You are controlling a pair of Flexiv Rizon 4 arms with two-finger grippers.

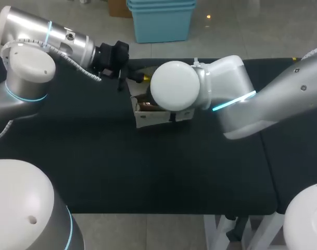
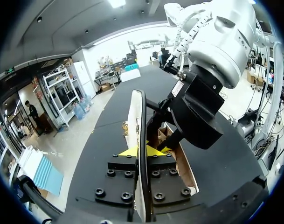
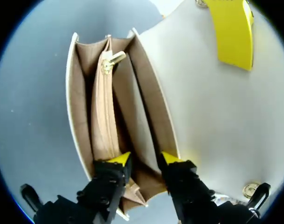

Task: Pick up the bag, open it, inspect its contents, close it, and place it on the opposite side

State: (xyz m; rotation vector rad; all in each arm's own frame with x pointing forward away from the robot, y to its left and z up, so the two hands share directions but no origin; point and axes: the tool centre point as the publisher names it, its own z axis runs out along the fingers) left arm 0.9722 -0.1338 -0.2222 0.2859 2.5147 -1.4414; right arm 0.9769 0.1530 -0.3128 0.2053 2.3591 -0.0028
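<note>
1. The bag (image 1: pixel 148 117) stands near the middle of the dark surface (image 1: pixel 148 172), mouth up, with its long axis running from my left to my right.
2. The left hand (image 2: pixel 144 151) is clamped on the edge of the raised flap (image 2: pixel 136 116), one finger on each face, holding it upright on the bag's far side.
3. The right hand (image 3: pixel 147 158) hangs tilted over the open mouth. Its fingers are parted across the bag's short width and dip into a compartment beside the middle pocket with the gold zip pull (image 3: pixel 111 60); they grip nothing.
4. As I judge it, closing depends on this: the flap must fold down over the very spot the right hand fills, so that hand has to lift out first.
5. No writing can be read on the bag. A small label (image 2: pixel 177 88) on the right wrist is too small to read.
</note>
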